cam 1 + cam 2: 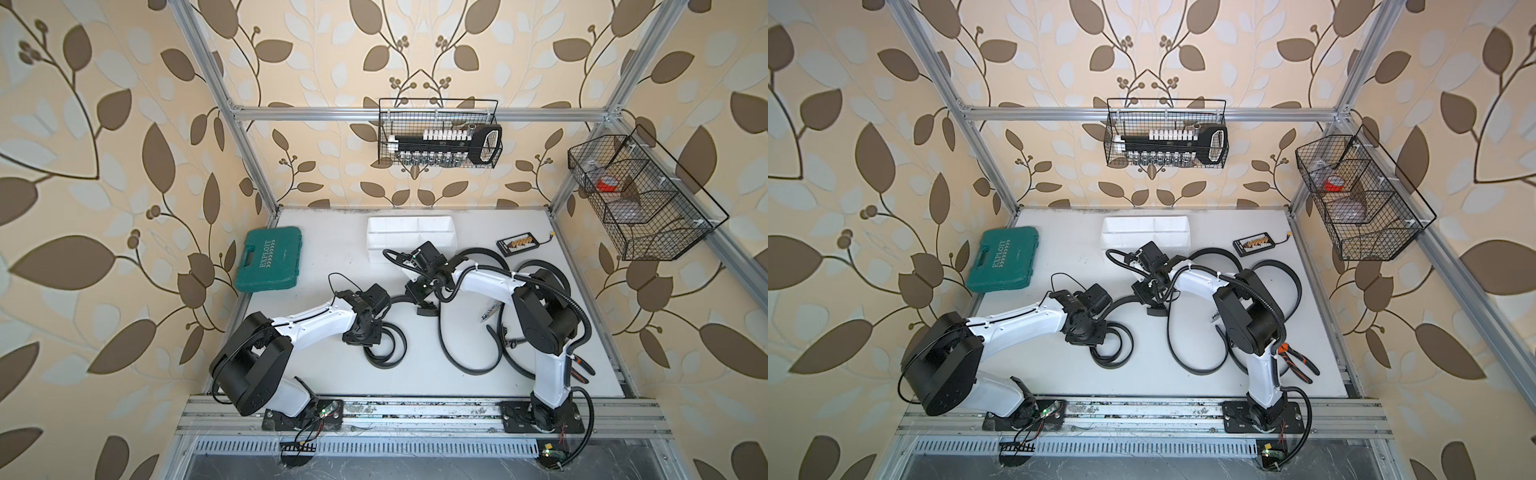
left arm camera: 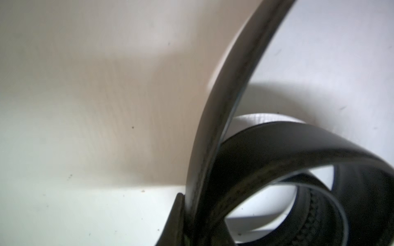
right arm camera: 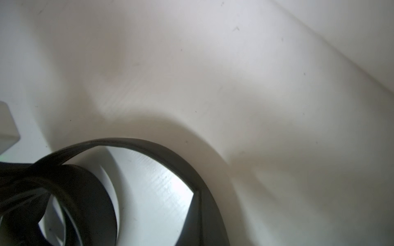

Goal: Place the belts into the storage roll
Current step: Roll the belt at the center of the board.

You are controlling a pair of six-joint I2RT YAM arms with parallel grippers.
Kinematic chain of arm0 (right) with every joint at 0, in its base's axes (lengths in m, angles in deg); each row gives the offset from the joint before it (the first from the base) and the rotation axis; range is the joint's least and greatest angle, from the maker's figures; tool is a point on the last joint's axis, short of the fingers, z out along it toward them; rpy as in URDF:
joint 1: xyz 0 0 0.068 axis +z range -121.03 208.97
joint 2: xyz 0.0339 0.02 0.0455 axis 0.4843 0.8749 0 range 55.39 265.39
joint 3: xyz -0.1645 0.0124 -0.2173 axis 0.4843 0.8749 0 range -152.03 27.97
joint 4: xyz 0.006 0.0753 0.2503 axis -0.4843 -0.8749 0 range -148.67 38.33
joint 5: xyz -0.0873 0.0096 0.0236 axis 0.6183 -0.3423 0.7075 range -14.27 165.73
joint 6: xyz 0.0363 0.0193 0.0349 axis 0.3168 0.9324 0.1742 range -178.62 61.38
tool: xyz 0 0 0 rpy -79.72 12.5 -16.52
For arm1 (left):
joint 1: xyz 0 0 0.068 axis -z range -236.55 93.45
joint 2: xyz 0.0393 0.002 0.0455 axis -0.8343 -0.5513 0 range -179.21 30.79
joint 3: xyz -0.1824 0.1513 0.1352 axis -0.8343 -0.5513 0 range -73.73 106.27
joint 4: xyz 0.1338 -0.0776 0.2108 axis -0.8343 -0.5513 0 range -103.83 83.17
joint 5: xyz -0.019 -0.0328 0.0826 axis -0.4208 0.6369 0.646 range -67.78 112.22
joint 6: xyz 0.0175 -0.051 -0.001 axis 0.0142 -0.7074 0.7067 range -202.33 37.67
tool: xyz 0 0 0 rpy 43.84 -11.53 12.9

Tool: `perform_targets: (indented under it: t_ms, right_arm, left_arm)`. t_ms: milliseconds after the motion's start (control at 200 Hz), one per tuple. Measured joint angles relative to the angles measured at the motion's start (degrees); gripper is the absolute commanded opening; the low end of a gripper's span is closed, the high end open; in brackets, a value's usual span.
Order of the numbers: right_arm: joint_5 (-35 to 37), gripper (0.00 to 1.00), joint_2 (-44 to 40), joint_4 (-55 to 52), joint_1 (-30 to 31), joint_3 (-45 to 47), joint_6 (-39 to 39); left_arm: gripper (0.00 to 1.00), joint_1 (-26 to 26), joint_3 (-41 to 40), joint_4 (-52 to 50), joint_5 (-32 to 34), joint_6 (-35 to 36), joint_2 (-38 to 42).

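Observation:
In both top views a partly coiled black belt lies in the middle of the table. My left gripper is shut on its coil; the left wrist view shows the strap pinched between the jaws. The belt's loose end arcs toward my right gripper, which is shut on the strap. Further belts loop loosely under and around the right arm. The white storage roll stands at the back, just behind the right wrist.
A green tool case lies at the left. A small black device sits at the back right, and pliers lie by the right arm's base. A loose buckle lies on the table. Wire baskets hang on the frame.

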Motion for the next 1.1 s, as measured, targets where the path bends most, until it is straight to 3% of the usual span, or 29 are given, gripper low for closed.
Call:
perform_targets:
  t_ms: [50, 120, 240, 285, 395, 465, 845, 1100]
  right_arm:
    - [-0.04, 0.24, -1.07, 0.48, -0.31, 1.64, 0.63]
    - [-0.2, 0.47, -1.53, 0.66, -0.5, 2.97, 1.09]
    - [-0.72, 0.55, -1.46, 0.92, -0.5, 3.23, 1.31]
    - [-1.01, 0.49, -1.46, 1.2, -0.5, 3.23, 1.27]
    - [-1.42, 0.13, -1.03, 1.2, -0.59, 3.13, 0.63]
    - [-1.97, 0.0, -0.15, 1.18, -0.66, 2.86, 0.52]
    - [-1.92, 0.0, -1.81, 2.32, -3.19, 6.08, 7.23]
    - [2.19, 0.0, -2.25, 2.34, -4.92, 6.1, 13.16]
  left_arm:
    - [0.15, 0.0, 0.7, -0.02, 0.33, 0.52, -0.48]
    - [0.16, 0.0, 1.2, -0.42, 0.72, 1.09, -0.52]
    - [0.16, 0.0, 1.75, -1.46, 1.14, 2.27, -0.59]
    - [0.16, 0.0, 2.12, -1.92, 1.36, 2.54, -0.76]
    - [0.19, 0.0, 3.37, -2.69, 1.99, 3.39, -1.75]
    - [0.2, 0.0, 3.96, -2.89, 2.12, 3.8, -2.32]
    - [0.31, 0.0, 4.2, -2.43, 1.44, 5.33, -4.09]
    - [0.15, 0.0, 4.2, -2.34, 1.01, 5.31, -4.2]
